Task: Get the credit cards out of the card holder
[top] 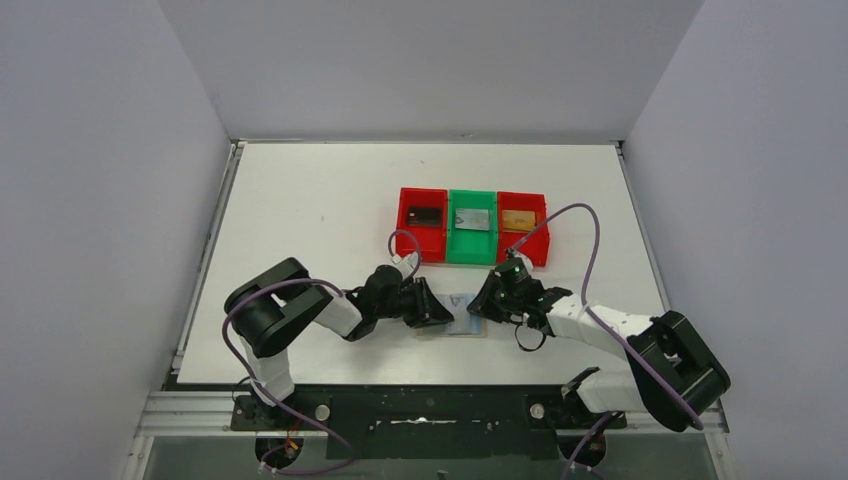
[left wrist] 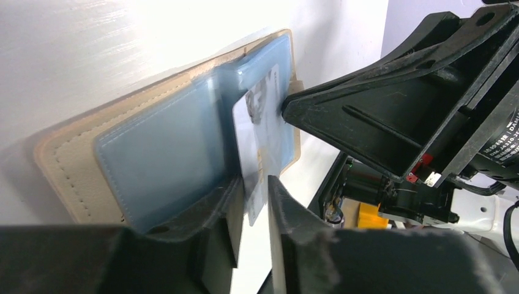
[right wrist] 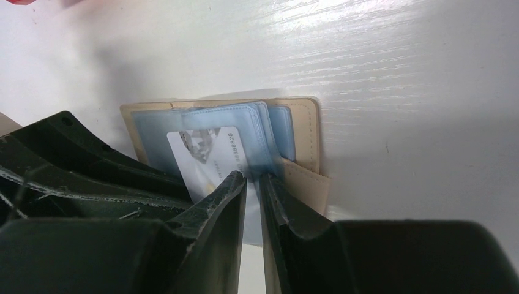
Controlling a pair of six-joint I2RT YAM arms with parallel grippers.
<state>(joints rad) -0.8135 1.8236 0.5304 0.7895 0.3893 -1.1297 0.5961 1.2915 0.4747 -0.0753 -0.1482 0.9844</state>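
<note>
One job, shared. From above: card holder [top: 468, 322] open flat on the bench [top: 300, 200], near centre, long axis left-right. Left wrist: left pincer [left wrist: 256, 184] slightly parted around a white credit card [left wrist: 260, 128], half out, pointing left. Right wrist: right pincer [right wrist: 253, 179] clamped on a blue leaf [right wrist: 226, 116], seemingly anchoring against the pull.

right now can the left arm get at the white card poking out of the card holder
Probably yes. The white card sticks out of the card holder between the left gripper's parted fingers, nothing covering it. The right gripper pinches a sleeve beside it.
</note>
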